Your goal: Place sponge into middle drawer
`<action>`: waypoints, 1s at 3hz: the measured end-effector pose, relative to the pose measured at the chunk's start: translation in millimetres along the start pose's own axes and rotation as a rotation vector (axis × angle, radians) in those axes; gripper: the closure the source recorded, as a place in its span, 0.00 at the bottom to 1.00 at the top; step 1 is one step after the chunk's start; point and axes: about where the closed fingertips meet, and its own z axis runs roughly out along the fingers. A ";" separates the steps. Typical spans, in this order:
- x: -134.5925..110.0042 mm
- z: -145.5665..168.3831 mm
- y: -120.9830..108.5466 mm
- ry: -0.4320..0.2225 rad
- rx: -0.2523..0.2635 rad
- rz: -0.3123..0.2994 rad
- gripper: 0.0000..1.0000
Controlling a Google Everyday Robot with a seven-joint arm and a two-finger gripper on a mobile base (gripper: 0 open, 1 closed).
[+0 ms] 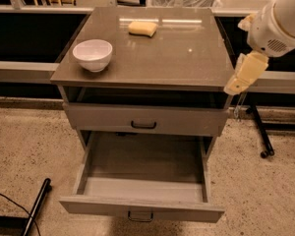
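Sponge lies untouched near the far edge of the tabletop. Below, the middle drawer stands pulled out, ready to receive it. Pincer hangs beyond the right edge, wide open.

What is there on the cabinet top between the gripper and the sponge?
Only bare cabinet top lies between the gripper, beside its right front corner, and the sponge near the back, as the camera view shows. The white bowl stands outside that stretch.
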 end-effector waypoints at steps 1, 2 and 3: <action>-20.4 35.8 -41.6 -0.090 0.090 0.017 0.00; -42.9 72.3 -76.1 -0.219 0.171 0.067 0.00; -49.9 69.4 -93.2 -0.249 0.238 0.071 0.00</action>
